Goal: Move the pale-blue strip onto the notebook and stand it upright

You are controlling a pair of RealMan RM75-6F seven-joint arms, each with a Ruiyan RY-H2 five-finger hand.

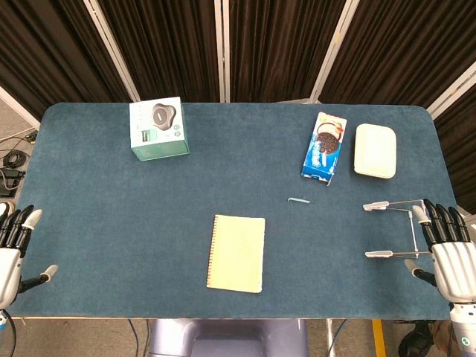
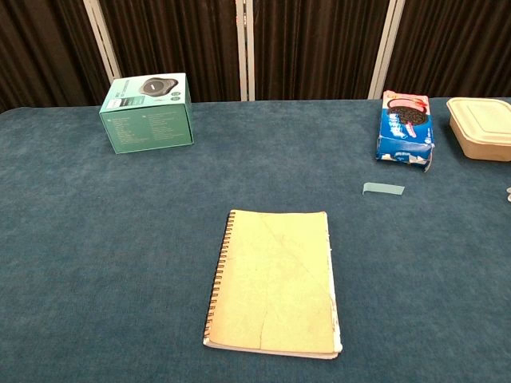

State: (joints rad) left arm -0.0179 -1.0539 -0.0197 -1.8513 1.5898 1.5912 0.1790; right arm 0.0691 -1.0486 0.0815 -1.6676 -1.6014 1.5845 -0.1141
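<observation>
The pale-blue strip (image 1: 299,200) (image 2: 383,189) stands on its long edge on the blue table, right of and beyond the notebook. The yellow spiral notebook (image 1: 236,253) (image 2: 275,281) lies flat near the front middle, spine to the left. My left hand (image 1: 13,249) hovers well above the table's front left edge, fingers apart, holding nothing. My right hand (image 1: 449,249) hovers well above the front right edge, fingers spread and empty. Both hands are far from the strip. Neither hand shows in the chest view.
A teal box (image 1: 158,128) (image 2: 148,112) stands at the back left. A blue cookie pack (image 1: 324,146) (image 2: 405,127) and a cream lidded container (image 1: 375,150) (image 2: 481,128) lie at the back right. A clear bracket-like frame (image 1: 394,229) lies beside my right hand.
</observation>
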